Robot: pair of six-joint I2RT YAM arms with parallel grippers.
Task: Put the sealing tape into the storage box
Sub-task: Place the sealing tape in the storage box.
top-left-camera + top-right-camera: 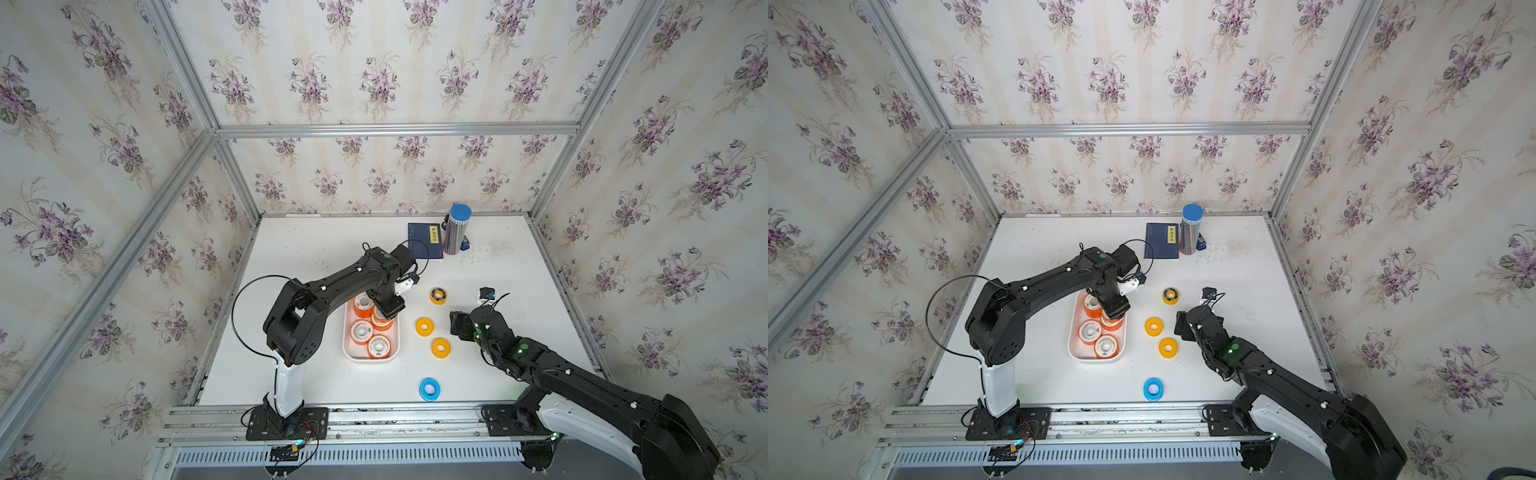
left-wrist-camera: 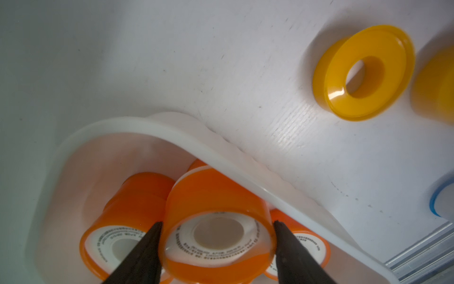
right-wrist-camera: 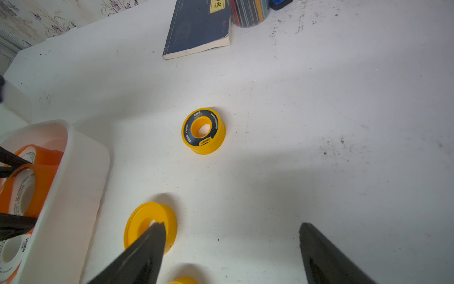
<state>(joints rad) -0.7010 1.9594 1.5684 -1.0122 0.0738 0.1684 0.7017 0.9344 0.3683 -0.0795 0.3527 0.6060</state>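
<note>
Tabletop [image 1: 316,374], white, with two robot arms over it. The left pincer [image 2: 216,223] is opening around an orange spool [image 2: 216,194], one finger on each side, inside the white box [image 2: 172,135]. The spool's white face carries a ring of small print, too blurred to read. Four more orange spools lie in the box beside and beneath this pincer; one [image 3: 23,246] reads "VASEN".

The right pincer [image 3: 231,226] stands wide and holds nothing, apart from the box. Ahead of its tips lies a labelled yellow spool [image 3: 203,130], its black ring marked "deli". A plain yellow spool [image 3: 137,218] lies by one of its fingers, and another [image 1: 441,348] is close by. A blue spool [image 1: 429,389] lies on the table, farther from both pincers.

Well beyond the right pincer, a dark blue book [image 3: 196,27] bears a yellow label with Chinese characters. A striped tube [image 1: 456,237] with a blue cap stands just beside the book.
</note>
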